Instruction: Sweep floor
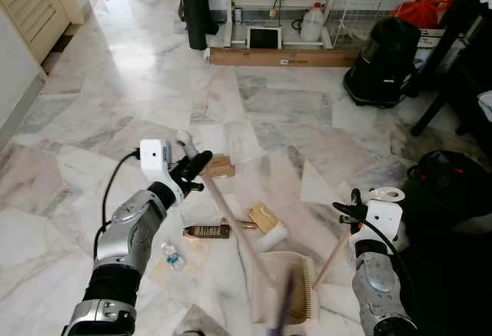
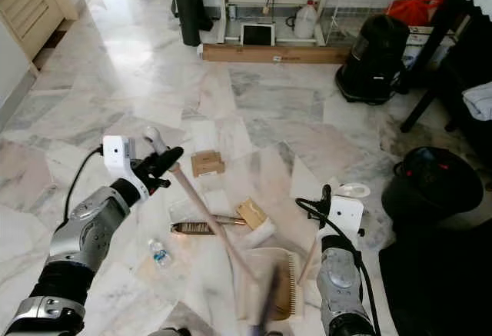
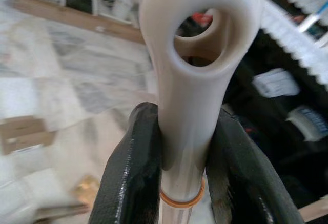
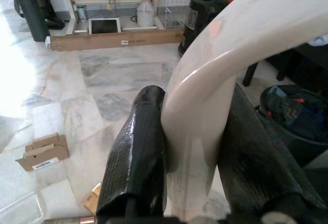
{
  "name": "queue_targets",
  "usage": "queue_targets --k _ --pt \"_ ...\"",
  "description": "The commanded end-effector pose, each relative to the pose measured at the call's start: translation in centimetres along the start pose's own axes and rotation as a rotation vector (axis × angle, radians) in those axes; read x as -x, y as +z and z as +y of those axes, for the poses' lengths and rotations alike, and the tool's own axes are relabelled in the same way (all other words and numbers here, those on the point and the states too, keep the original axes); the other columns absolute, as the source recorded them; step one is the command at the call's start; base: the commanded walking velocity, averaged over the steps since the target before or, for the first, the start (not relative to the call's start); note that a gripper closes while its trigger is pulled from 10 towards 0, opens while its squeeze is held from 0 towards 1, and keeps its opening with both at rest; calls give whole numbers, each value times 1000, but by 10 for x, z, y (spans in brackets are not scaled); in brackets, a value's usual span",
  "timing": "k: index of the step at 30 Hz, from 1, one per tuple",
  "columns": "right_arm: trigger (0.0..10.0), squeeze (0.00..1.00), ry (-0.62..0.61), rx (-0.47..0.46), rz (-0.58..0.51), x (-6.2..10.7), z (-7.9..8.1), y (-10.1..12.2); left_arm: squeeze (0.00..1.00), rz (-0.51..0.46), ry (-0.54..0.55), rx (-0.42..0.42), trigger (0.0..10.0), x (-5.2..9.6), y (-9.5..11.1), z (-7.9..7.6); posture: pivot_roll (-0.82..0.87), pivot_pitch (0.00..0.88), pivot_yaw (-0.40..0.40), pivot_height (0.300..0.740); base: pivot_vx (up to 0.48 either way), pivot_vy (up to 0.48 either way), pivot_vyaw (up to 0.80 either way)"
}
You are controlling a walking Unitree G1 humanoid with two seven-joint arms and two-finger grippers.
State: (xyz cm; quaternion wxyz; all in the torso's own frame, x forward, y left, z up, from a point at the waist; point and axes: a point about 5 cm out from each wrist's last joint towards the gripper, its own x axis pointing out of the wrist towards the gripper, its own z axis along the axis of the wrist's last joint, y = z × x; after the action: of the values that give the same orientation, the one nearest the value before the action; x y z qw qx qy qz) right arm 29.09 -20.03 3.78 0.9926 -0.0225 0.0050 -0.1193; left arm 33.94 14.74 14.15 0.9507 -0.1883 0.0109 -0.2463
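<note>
My left gripper [image 1: 192,168] is shut on the cream top of the broom handle [image 1: 231,224]; in the left wrist view its fingers [image 3: 130,167] clamp the handle just under the hanging hole. The wooden stick slants down to blurred bristles [image 1: 283,309] over the beige dustpan [image 1: 296,274]. My right gripper [image 1: 352,207] is shut on the dustpan's cream looped handle [image 4: 205,111], whose stick [image 1: 332,257] runs down to the pan. Litter lies on the marble floor: a small cardboard box [image 1: 219,165], a brown bottle [image 1: 206,231], a small plastic bottle [image 1: 173,257] and a yellow box [image 1: 263,217].
A black vacuum [image 1: 384,59] and a long cardboard box [image 1: 280,57] stand at the back. A black bin [image 1: 450,190] sits close on my right beside dark table legs [image 1: 438,98]. A louvred door [image 1: 31,5] is at the far left. Open floor lies ahead and to the left.
</note>
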Motion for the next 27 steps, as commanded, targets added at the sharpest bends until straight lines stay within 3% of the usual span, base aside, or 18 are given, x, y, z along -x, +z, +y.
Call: queue_targets --k 1,4,7,8,10,11,15,19,22,27 --pt "10000 0 -1 2 -8 -2 0 3 0 -63 -32 1 10000 -4 19 -5 178 136 -26 740 0 0 0" --pt "10000 0 -3 0 -11 -3 0 4 0 -65 -33 6 10000 -4 22 -6 178 135 -26 740 0 0 0" --pt "10000 0 -3 -1 -14 -4 0 5 0 -123 20 -45 10000 -3 36 -3 178 132 -27 740 0 0 0" --pt "10000 0 -4 -1 -15 -5 0 5 0 -144 38 -76 10000 -3 41 -3 179 132 -28 740 0 0 0" --pt "10000 0 -5 0 -16 -5 0 6 0 -159 70 -218 10000 -2 49 -5 180 131 -27 740 0 0 0" --pt "10000 0 -6 2 -16 -6 -1 6 0 -226 76 -291 10000 0 59 -13 178 127 -28 740 0 0 0" --pt "10000 0 -14 1 -37 -8 -3 10 0 -313 150 -361 10000 4 70 -12 173 121 -31 740 0 0 0" --pt "10000 0 -24 6 -53 -10 -5 13 0 -308 157 -387 10000 3 71 -12 171 120 -32 740 0 0 0" --pt "10000 0 -66 -6 -130 -16 -15 28 0 -331 170 -502 10000 4 75 -14 164 103 -29 740 0 0 0" --pt "10000 0 -77 -5 -165 -20 -17 36 0 -304 187 -544 10000 0 68 -13 156 93 -27 740 0 0 0"
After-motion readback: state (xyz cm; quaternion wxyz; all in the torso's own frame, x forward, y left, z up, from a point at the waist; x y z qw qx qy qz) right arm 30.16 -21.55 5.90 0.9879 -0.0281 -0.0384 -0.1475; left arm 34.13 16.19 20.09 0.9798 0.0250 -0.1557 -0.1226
